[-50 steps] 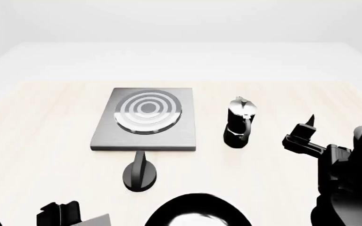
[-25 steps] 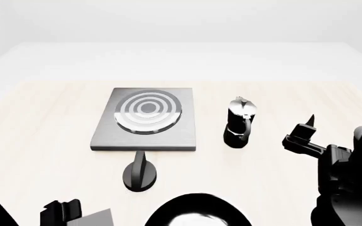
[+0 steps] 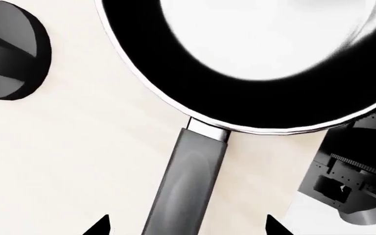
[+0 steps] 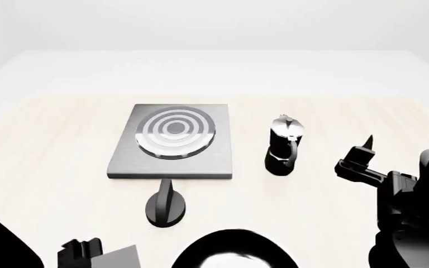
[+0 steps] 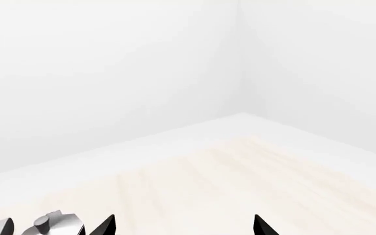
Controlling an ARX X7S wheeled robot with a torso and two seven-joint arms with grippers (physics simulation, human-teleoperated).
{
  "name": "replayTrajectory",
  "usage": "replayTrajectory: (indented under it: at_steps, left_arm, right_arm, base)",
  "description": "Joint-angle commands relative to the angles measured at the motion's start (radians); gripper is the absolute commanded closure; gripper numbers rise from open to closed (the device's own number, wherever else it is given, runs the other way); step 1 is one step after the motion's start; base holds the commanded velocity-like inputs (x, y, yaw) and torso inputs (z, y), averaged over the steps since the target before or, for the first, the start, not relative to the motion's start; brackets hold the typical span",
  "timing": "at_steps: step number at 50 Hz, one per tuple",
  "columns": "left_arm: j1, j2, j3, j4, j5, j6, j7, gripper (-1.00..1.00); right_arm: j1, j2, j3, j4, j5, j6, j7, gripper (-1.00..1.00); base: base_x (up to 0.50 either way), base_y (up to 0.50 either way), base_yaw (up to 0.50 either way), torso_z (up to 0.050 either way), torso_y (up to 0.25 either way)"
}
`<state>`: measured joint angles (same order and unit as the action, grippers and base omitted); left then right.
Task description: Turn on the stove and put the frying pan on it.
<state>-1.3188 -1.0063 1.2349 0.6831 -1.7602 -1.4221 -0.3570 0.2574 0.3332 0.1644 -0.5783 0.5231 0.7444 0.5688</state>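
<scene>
The stove [image 4: 199,162] is a flat dark-grey plate with a ringed burner [image 4: 176,131] at mid-table. Its black knob [image 4: 165,207] stands just in front of it and also shows in the left wrist view [image 3: 8,49]. The frying pan [image 4: 233,252] lies at the near table edge, partly cut off. In the left wrist view the pan [image 3: 260,58] has a pale glossy inside, and its long grey handle [image 3: 188,176] runs between the spread fingertips of my left gripper [image 3: 188,227], which is open. My right gripper [image 5: 183,226] is open and empty, raised right of the moka pot.
A black-and-silver moka pot [image 4: 284,145] stands right of the stove; its top shows in the right wrist view [image 5: 54,223]. My right arm [image 4: 404,206] fills the near right. Part of the robot's body [image 3: 351,181] shows beside the pan. Light wooden tabletop [image 4: 58,145] surrounds everything.
In the head view my left gripper has shifted a little to the right along the near edge, toward the pan. The right arm, pan, knob and moka pot have not moved.
</scene>
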Motion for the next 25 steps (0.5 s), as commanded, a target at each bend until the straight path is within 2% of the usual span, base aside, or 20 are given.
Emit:
replayTrajectory:
  at_steps: [1,17,25]
  left_arm:
    - [0.057,0.026,-0.024,-0.021,0.166,0.019,0.135,-1.0]
    - [0.132,0.047,0.039,-0.078,0.408,0.097,0.311,-1.0]
    - [0.165,0.045,0.068,-0.098,0.472,0.137,0.351,-1.0]
  right_arm:
    - [0.0,-0.021,0.026,0.001,-0.004,0.002,-0.025,-1.0]
    - [-0.001,-0.017,0.024,0.003,0.001,-0.002,-0.022,-1.0]
    - [-0.002,-0.015,0.026,-0.001,0.005,-0.002,-0.018,-1.0]
  base:
    - [0.0,0.0,0.0,0.0,0.0]
    - [0.0,0.0,0.0,0.0,0.0]
    - [0.0,0.0,0.0,0.0,0.0]
